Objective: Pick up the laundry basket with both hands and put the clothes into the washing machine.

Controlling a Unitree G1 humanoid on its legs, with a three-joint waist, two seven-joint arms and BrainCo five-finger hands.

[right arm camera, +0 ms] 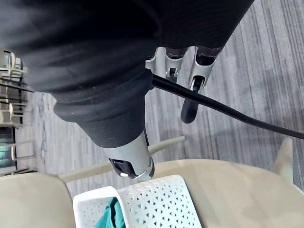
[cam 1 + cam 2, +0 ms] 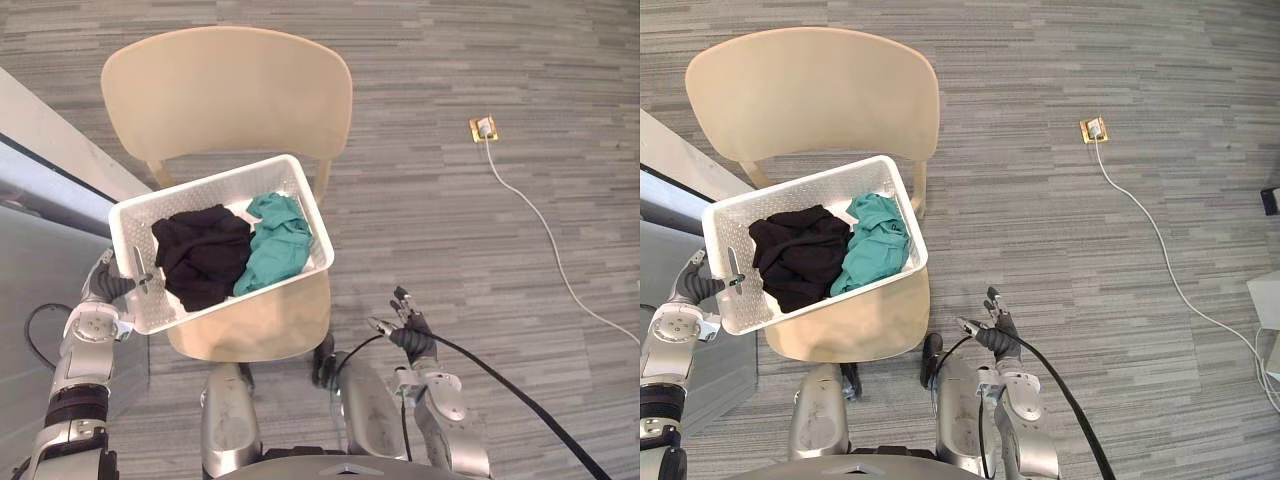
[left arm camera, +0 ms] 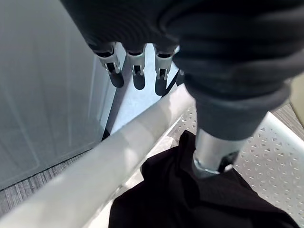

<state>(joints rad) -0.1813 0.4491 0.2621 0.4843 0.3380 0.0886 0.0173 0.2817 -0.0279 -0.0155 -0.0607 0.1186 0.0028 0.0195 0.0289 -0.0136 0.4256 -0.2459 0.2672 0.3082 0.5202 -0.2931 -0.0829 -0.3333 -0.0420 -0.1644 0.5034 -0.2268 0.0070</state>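
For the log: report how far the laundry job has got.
Done: nothing finished; the clothes lie in the basket on the chair. In hand: the left hand is open at the basket's rim; the right hand hangs open beside the chair. Left: the grip, the lift, the loading.

A pale beige moulded plastic chair (image 2: 225, 95) stands in the left half of the head views. Its broad rounded back is on the far side and its smooth seat (image 2: 270, 325) on the near side. Slim beige struts (image 2: 322, 180) join the back to the seat. Under and all around the chair lies a grey floor of narrow striped planks (image 2: 450, 240). Well to the right of the chair and level with its back, a small square brass floor socket (image 2: 483, 127) holds a white plug. From it a thin white cable (image 2: 540, 225) curves across the floor, nearer and further right of the chair. Far right of the chair, a white boxy object (image 2: 1268, 300) shows at the edge.
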